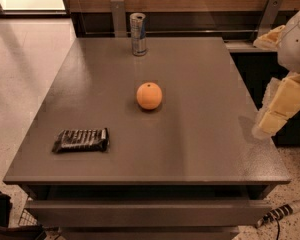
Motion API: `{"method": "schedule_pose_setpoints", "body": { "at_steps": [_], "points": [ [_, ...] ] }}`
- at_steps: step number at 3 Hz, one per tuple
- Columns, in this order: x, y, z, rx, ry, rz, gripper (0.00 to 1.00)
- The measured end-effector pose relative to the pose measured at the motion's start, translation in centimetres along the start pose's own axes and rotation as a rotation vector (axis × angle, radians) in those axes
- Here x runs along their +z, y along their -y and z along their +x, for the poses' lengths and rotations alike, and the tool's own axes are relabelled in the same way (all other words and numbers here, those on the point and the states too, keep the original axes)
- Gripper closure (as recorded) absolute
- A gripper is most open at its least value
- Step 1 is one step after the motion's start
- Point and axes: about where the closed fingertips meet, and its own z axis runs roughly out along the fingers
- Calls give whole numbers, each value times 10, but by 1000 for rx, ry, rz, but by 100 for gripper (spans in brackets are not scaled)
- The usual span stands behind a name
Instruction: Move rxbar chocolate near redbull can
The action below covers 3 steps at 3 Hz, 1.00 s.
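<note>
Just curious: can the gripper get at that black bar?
Probably yes: the gripper hangs right of the table, the rxbar chocolate lies uncovered front-left, and the orange sits behind that path.

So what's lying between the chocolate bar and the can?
Bare table between rxbar chocolate and redbull can in the camera view; the orange sits right of that line. The gripper hangs beyond the table's right edge.
</note>
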Motion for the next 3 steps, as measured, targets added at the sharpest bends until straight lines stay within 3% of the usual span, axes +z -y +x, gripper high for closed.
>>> {"method": "schedule_pose_setpoints", "body": {
  "at_steps": [1, 2, 3],
  "points": [
    [33, -13, -28, -33, 187, -39, 0],
    [73, -38, -63, -38, 423, -148, 0],
    [94, -57, -83, 5, 555, -224, 0]
  ]
}}
